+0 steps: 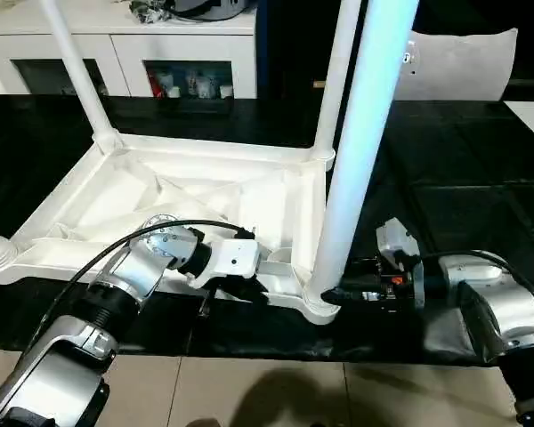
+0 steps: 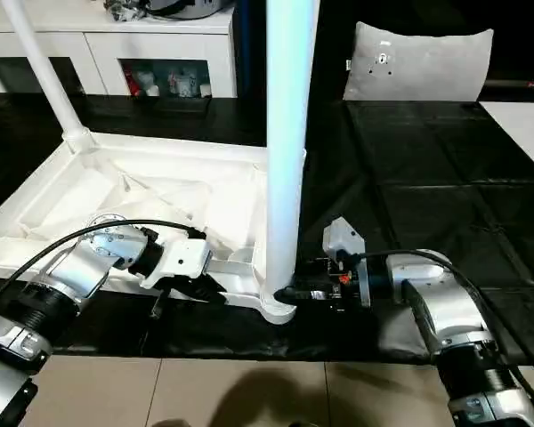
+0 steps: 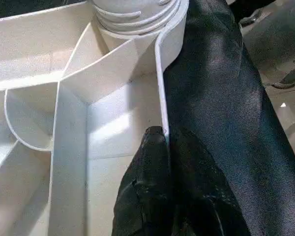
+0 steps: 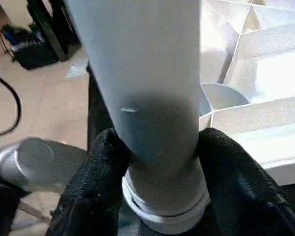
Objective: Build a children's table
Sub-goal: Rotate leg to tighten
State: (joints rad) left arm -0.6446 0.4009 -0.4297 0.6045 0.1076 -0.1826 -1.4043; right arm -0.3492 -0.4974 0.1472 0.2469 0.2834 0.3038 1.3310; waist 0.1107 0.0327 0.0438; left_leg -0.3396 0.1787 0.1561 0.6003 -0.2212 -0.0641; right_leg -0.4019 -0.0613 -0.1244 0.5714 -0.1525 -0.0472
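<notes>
Here the right gripper (image 4: 160, 162) straddles the leg (image 1: 360, 160), grip uncertain; left gripper (image 3: 162, 142) pinches the tabletop rim (image 3: 160, 88).

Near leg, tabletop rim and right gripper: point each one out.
Near leg (image 1: 356, 169), left eye view, middle of its shaft.
Tabletop rim (image 3: 161, 88), left wrist view, thin edge above the left gripper's fingers.
Right gripper (image 4: 160, 162), right wrist view, between fingers flanking the leg's base.

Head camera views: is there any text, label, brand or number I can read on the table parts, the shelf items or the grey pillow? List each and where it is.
None can be read.
Grey fabric pillow: a small white tag with dark marks, too small to read.
White cabinet shelf: red and white items, any print too blurred to read.
White plastic ribbed table top and white tubular leg: no markings visible.
</notes>
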